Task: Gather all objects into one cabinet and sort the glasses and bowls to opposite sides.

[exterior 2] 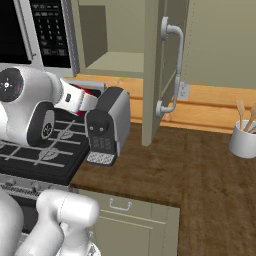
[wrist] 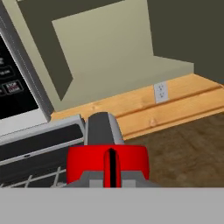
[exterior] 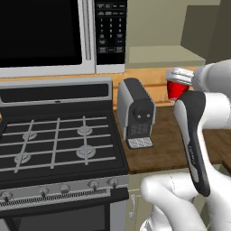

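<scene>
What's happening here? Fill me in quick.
The robot's gripper is shut on the glossy red cup, holding it in the air above the wooden counter, just in front of the grey coffee machine. The olive wall cabinet stands open above it, its door swung out, and the visible part of the shelf looks bare. The cup is not yet inside.

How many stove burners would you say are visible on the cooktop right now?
4, in a square on the stove: rear left, rear right, front left, front right. Others may be out of frame.

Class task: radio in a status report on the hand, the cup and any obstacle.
Hand shut on red cup. Cabinet open ahead. Coffee machine just beyond the cup.
</scene>
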Controlling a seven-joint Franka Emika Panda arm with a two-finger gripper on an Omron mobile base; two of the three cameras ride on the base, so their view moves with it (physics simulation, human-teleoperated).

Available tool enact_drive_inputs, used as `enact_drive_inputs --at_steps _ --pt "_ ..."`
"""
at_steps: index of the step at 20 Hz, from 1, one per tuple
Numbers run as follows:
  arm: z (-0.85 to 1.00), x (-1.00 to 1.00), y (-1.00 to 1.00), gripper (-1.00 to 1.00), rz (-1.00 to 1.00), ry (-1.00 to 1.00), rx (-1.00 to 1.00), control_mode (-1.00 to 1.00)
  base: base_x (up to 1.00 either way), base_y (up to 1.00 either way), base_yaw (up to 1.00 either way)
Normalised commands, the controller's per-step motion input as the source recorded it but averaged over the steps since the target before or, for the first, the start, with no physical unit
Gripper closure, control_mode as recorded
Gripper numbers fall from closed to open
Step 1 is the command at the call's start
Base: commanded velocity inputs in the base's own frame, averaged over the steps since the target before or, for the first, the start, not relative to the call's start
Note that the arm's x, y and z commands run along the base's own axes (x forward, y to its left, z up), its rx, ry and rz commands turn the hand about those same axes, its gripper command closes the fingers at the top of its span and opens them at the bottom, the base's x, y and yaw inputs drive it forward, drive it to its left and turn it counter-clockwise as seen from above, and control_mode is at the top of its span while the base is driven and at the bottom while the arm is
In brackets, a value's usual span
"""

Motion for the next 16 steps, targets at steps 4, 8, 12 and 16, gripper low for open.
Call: enact_drive_inputs --at_steps 4,8,12,16 --pt "0.0 -0.96 0.09 1.0 0.0 0.08 0.0 -1.0 0.0 0.0 0.0" --pt "0.0 -0.06 0.0 1.0 0.0 0.0 0.01 1.0 0.0 0.0 0.0" --pt "0.0 0.0 0.0 1.0 0.0 0.0 0.0 1.0 -0.65 0.4 0.09" --pt "0.0 0.0 0.0 1.0 0.0 0.0 0.0 1.0 -0.94 1.0 0.34"
